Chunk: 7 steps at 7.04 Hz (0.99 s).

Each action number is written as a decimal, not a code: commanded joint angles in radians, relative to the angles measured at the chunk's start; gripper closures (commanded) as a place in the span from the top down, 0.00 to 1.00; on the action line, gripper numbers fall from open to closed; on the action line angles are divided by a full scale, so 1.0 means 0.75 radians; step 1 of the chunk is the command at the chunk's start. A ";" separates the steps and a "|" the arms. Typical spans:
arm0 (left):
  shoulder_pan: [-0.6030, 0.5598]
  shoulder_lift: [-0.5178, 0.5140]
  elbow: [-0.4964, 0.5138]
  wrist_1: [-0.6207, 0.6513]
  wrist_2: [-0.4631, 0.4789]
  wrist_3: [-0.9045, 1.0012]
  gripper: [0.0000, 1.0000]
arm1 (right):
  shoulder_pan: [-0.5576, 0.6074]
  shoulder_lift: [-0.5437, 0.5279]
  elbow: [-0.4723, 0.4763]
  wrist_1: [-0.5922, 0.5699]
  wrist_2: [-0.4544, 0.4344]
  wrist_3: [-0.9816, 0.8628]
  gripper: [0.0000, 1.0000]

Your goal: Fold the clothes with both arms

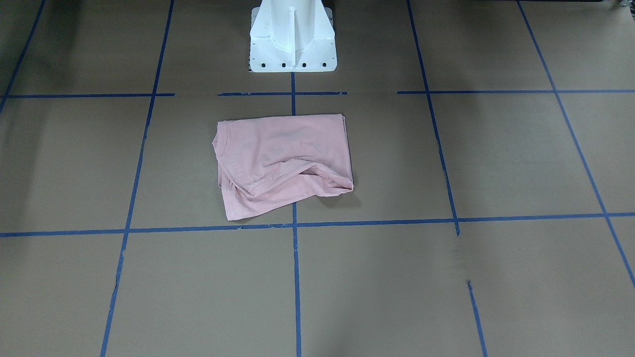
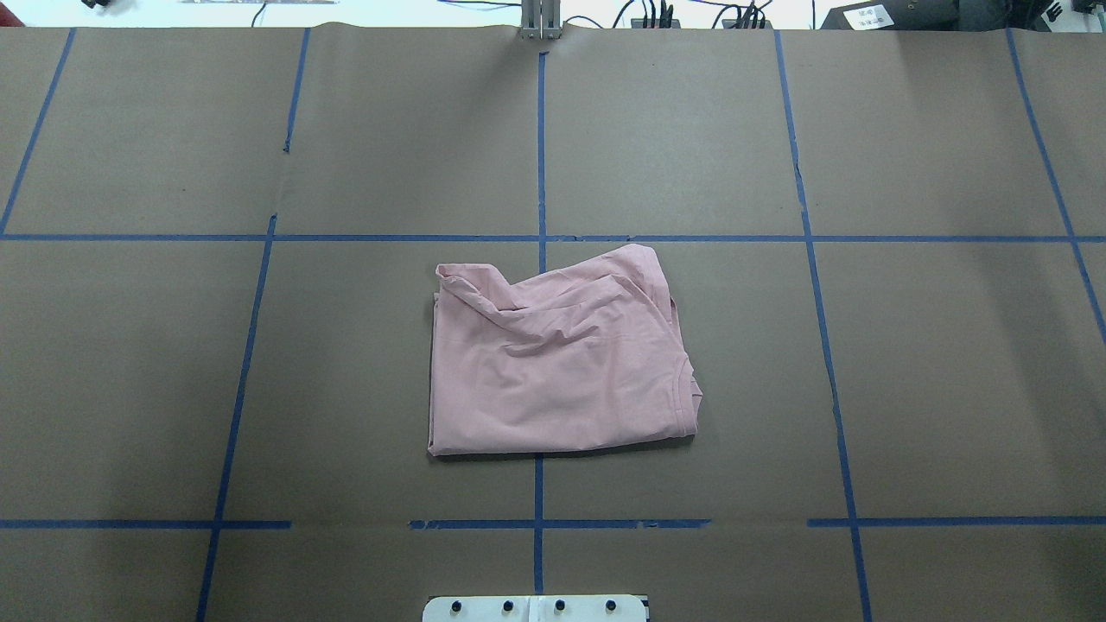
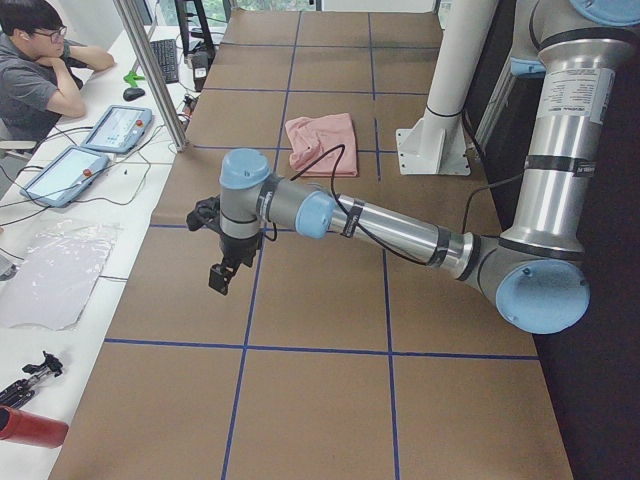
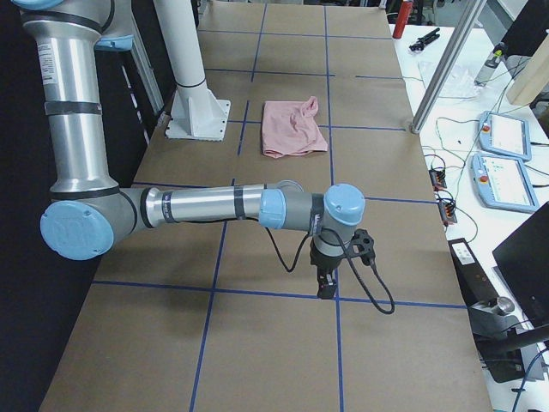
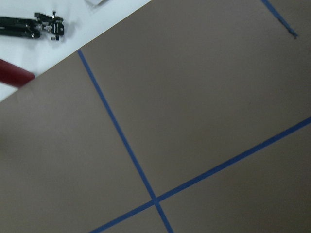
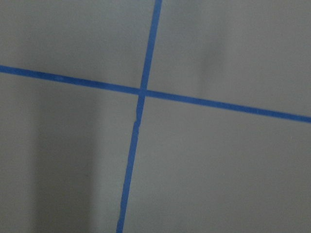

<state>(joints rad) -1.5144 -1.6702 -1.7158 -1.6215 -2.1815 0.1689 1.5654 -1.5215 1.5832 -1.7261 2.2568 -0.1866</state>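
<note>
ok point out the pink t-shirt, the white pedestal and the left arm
pale pink folded T-shirt (image 2: pixel 553 389): overhead view, flat middle panel
white metal pedestal base (image 1: pixel 295 29): front-facing view, centre rib
silver-grey tubular left arm (image 3: pixel 400 228): exterior left view, forearm tube

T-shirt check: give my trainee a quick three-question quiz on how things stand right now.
1. Yes or no: does the left gripper or the right gripper touch the T-shirt?
2. The T-shirt is: A) spread out flat, B) roughly folded, lying across the centre tape line, C) held up in the air.
3. Fill in: in the overhead view, the collar lies on the shirt's ___ side.
Key: 1 no; 2 B; 3 right.
</note>
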 commanded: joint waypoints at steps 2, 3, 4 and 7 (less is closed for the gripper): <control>-0.073 0.124 0.103 0.000 -0.240 0.006 1.00 | 0.017 -0.139 -0.035 0.131 0.120 0.071 1.00; -0.087 0.153 0.109 0.008 -0.284 -0.002 1.00 | 0.017 -0.123 -0.011 0.150 0.118 0.166 1.00; -0.087 0.153 0.109 0.010 -0.272 -0.006 1.00 | 0.017 -0.131 0.022 0.150 0.114 0.203 1.00; -0.091 0.208 0.101 0.004 -0.270 -0.004 1.00 | 0.017 -0.133 0.033 0.152 0.096 0.187 1.00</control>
<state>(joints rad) -1.5812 -1.5284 -1.6335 -1.6163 -2.3841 0.1653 1.5784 -1.6208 1.6053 -1.6131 2.3303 -0.0460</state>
